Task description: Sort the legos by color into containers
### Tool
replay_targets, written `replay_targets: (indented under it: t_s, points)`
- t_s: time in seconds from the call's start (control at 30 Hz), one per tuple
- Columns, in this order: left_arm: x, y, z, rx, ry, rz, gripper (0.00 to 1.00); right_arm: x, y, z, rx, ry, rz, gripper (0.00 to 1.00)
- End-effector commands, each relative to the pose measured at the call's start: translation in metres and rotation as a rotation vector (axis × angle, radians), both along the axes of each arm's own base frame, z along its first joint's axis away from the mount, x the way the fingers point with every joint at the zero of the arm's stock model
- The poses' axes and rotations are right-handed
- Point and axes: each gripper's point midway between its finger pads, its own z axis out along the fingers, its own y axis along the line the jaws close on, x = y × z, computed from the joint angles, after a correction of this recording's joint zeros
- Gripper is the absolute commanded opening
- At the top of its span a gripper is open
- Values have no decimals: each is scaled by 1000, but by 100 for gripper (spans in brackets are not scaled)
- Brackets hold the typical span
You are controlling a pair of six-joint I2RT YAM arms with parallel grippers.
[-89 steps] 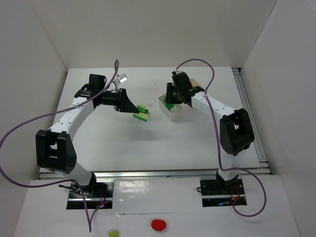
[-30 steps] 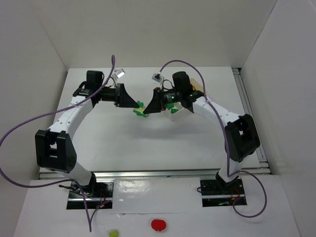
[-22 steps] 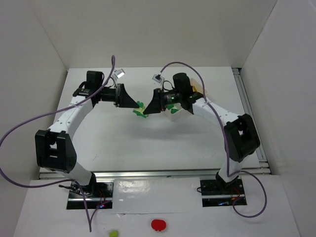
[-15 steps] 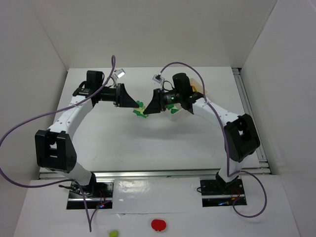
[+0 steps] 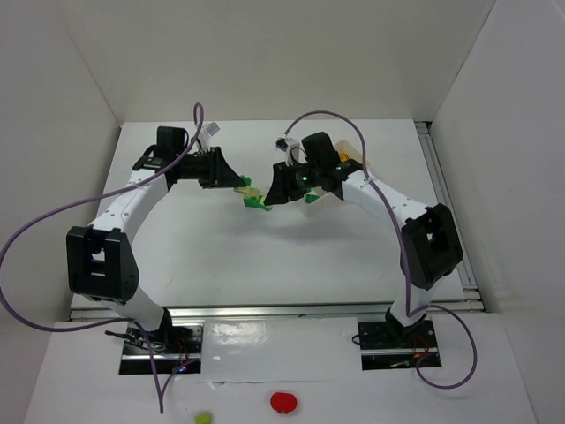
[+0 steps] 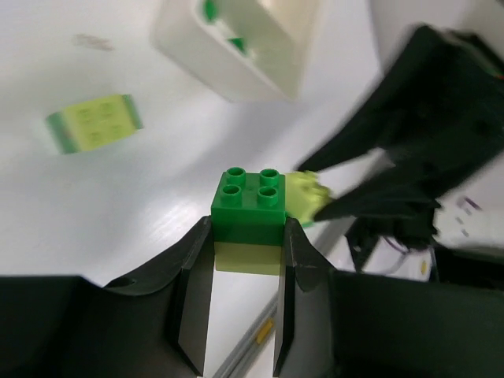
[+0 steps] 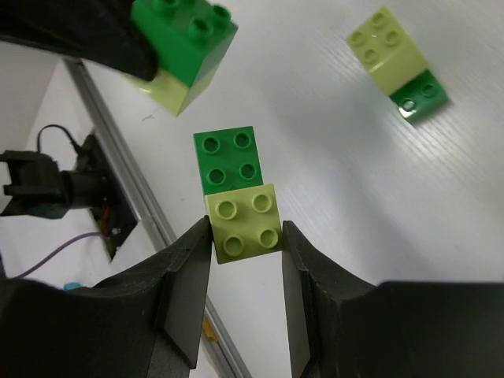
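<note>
Left gripper (image 6: 246, 244): jaws closed to a narrow gap on a two-brick stack (image 6: 248, 224), dark green brick on top and pale lime brick below. The fingers pressed both sides of the stack, studs facing the camera, at centre frame in the left wrist view.

Right gripper (image 7: 246, 232): jaws likewise nearly closed, clamped on the pale lime half of a lime-and-green pair (image 7: 235, 193). The dark green half stuck out past the fingertips, ungripped. Lower centre of the right wrist view.

Top view: both grippers met near the middle of the table (image 5: 221, 256), a little above centre frame, with the tips facing each other. The right wrist view showed the two held pieces close but apart, the left gripper's stack in its upper left corner.

A loose pair (image 7: 398, 63), pale lime joined to dark green, lay on the table at the upper right of the right wrist view. It also showed at the upper left of the left wrist view.

The white tray (image 6: 224, 67) sat at the top centre of the left wrist view, with dark green bricks inside. Which compartment they were in was not clear. In the top view the right arm hid most of it.
</note>
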Motion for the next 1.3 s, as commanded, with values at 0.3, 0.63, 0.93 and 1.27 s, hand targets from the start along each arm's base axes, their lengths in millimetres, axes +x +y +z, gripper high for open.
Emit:
replay_targets:
  t_s: [0.3, 0.63, 0.93, 1.27]
  points:
    - [37, 70, -125, 411, 211, 553, 0, 32, -29, -28, -190, -25, -224, 8]
    - [34, 58, -136, 634, 150, 623, 94, 36, -36, -31, -206, -14, -267, 8]
    - [26, 42, -24, 398, -38, 423, 89, 31, -32, -2, -86, -41, -205, 8]
    - [-32, -41, 18, -124, -108, -173, 91, 8, -20, 45, 142, -72, -1, 9]
